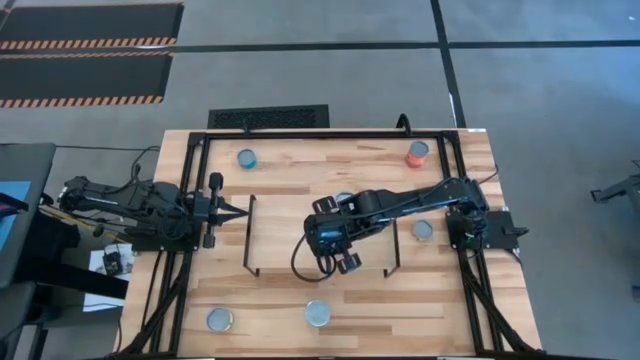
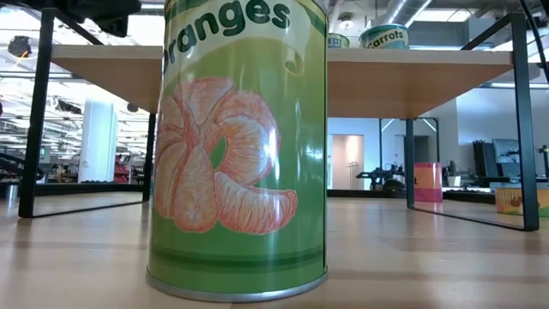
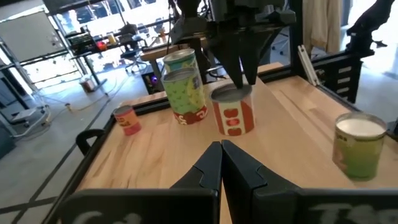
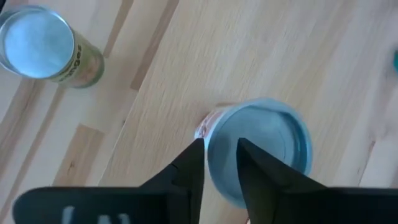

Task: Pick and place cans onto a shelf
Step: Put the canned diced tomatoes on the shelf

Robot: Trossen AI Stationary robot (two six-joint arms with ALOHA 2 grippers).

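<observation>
The light-wood shelf (image 1: 280, 235) stands mid-table on black wire legs. On it are a red-and-white can (image 3: 233, 111), a green can (image 3: 185, 93) and another behind it (image 3: 180, 61). My right gripper (image 4: 222, 149) points down just over the red-and-white can's silver top (image 4: 267, 146), fingers a narrow gap apart, and also shows in the left wrist view (image 3: 242, 81). My left gripper (image 1: 245, 210) waits shut at the shelf's left end. Other cans stand on the table: blue (image 1: 246, 158), orange-red (image 1: 417, 153), one right of the shelf (image 1: 423, 230), and two near the front (image 1: 220, 320) (image 1: 317, 313). My right gripper comes from above, pointing down, with one fingertip (image 4: 194, 158) at the edge of the red-and-white can's top and the other over the lid. I cannot tell whether the fingertips touch the can. The can stands upright on the shelf.
A green oranges can (image 2: 236, 146) stands close to the table's near edge, filling the low view. The shelf's wire legs (image 1: 250, 235) (image 1: 394, 240) stand at its left and right ends. The table's black frame (image 1: 320, 133) runs along the far edge.
</observation>
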